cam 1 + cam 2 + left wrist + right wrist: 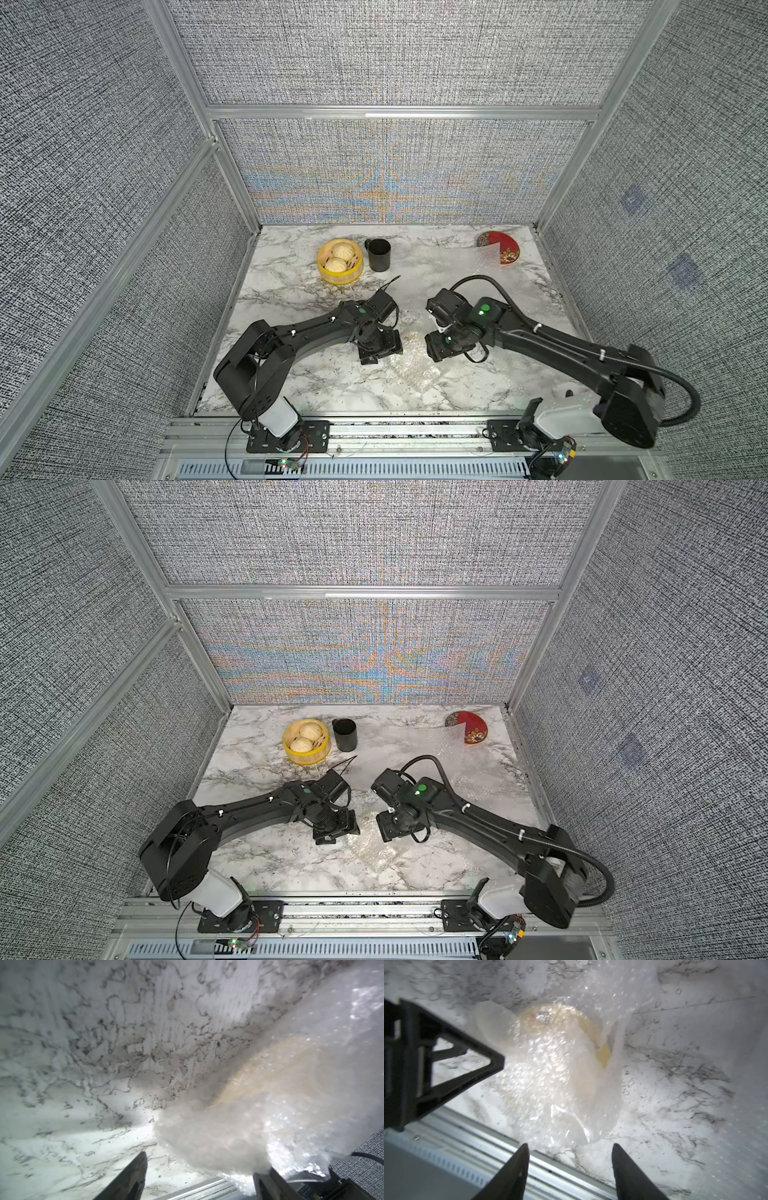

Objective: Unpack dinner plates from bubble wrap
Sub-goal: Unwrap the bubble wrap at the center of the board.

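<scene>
Low and central in both top views, the cream plate [604,1055] lies under bubble wrap [413,365] between the left gripper [202,1164] and right gripper [571,1145], both spread and seemingly empty; soft, slippery film over breakable crockery, so pinch a loose edge.

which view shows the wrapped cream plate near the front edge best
The right wrist view: the cream plate shows round through the bubble wrap, with one edge bare. The left wrist view catches only a blurred part of it. In both top views it is just a small whitish lump.
</scene>
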